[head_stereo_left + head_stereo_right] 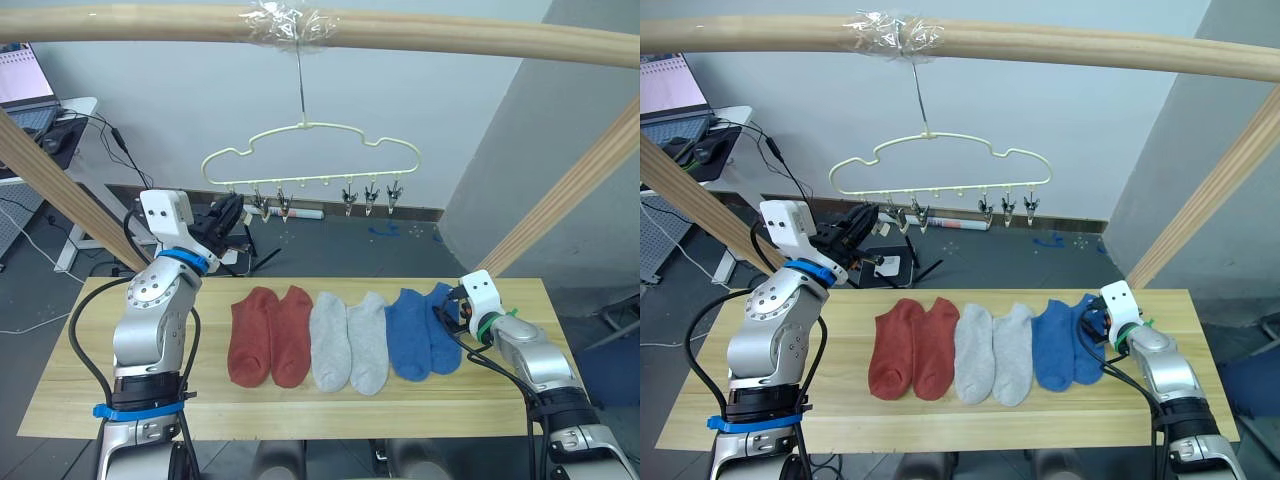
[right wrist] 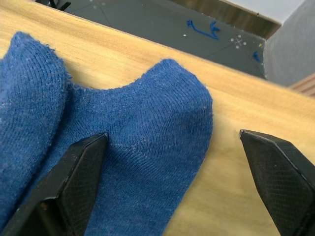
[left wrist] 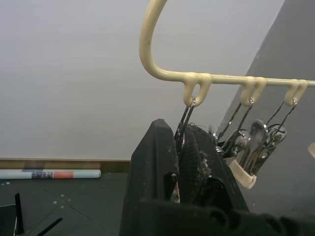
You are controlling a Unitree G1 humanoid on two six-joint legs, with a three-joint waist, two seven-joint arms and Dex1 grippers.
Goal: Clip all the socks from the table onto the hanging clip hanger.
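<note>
While six socks wait in a row on the tabletop (image 1: 90,400), both arms take up working positions.

The right end effector (image 2: 172,172), fingers spread wide, straddles the cuff end of the outermost blue sock (image 1: 443,325), apparently set to pinch it first. The left end effector (image 1: 226,215) is raised to the clip hanger (image 1: 310,160), fingers closed on its end metal clip (image 3: 186,115), likely to open it. Rust-red socks (image 1: 270,335) and grey socks (image 1: 348,340) lie untouched. A slanting wooden pole (image 1: 565,195) flanks the right arm's path upward.
</note>
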